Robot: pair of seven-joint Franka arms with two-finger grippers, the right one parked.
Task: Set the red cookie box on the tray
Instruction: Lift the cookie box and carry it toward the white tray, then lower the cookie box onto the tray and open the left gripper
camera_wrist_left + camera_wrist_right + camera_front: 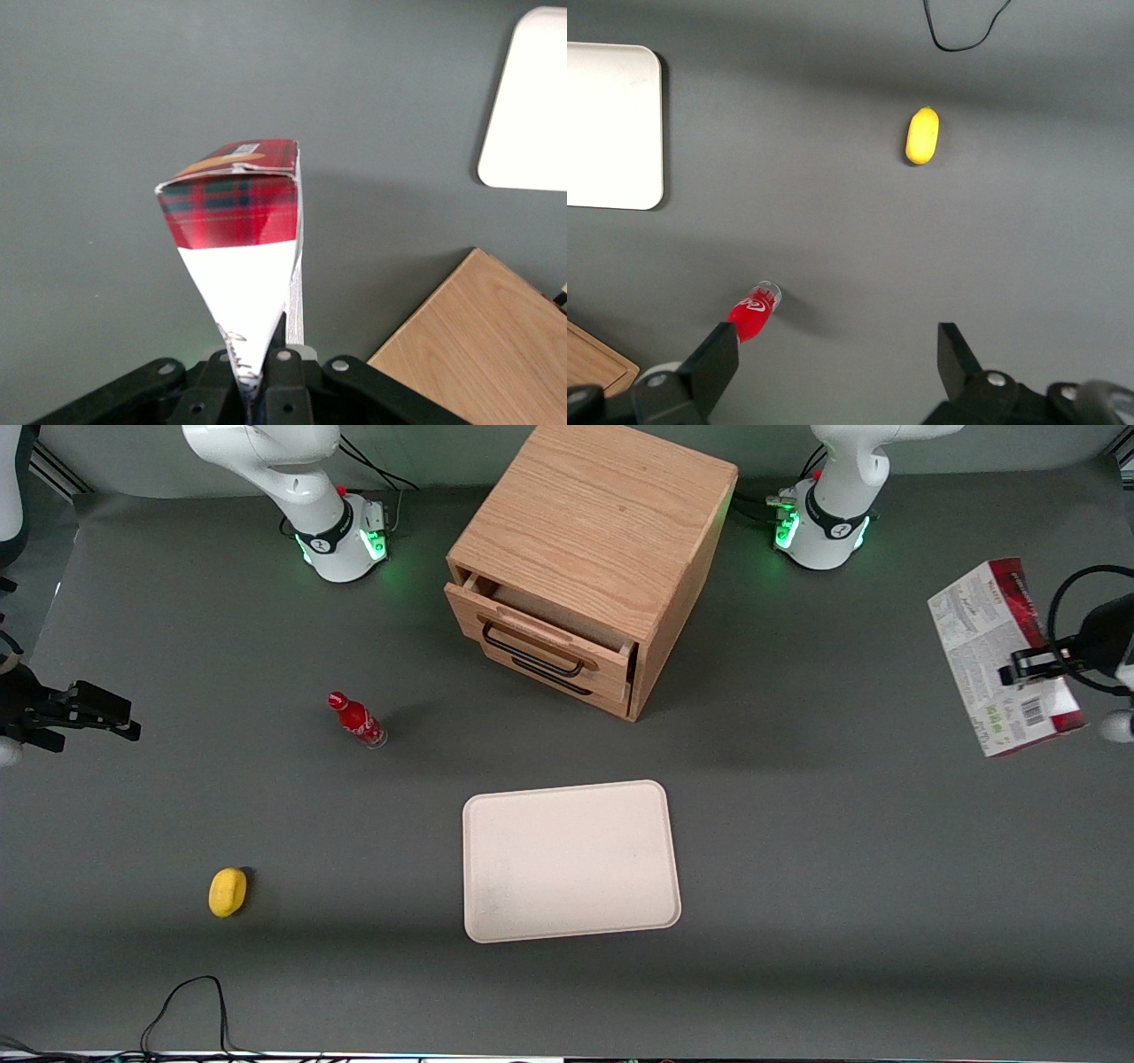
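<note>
- Gripper (1038, 666) of the left arm is seen at the working arm's end of the table, raised above the grey table surface (842, 850), its fingers closed tightly on the red cookie box (1005, 657).
- From the wrist camera, the box (237, 266) is seen gripped between the black fingers (276, 376) near one end, with its tartan-printed end flap pointing away from the gripper (257, 390).
- The box is held clear of the table, tilted, with its grey-white printed side and barcode turned toward the front camera and a red edge along one side.
- The tray (571, 861) lies flat on the table, nearer to the front camera than the wooden drawer cabinet (589, 558), and well apart from the held box.
- One corner of the tray (527, 106) and a corner of the cabinet top (487, 345) are visible in the wrist view.
- The cabinet's upper drawer (540, 633) is pulled slightly open.
- A small red bottle (357, 720) stands toward the parked arm's end of the table.
- A yellow object (228, 891) lies nearer to the front camera than the bottle.
</note>
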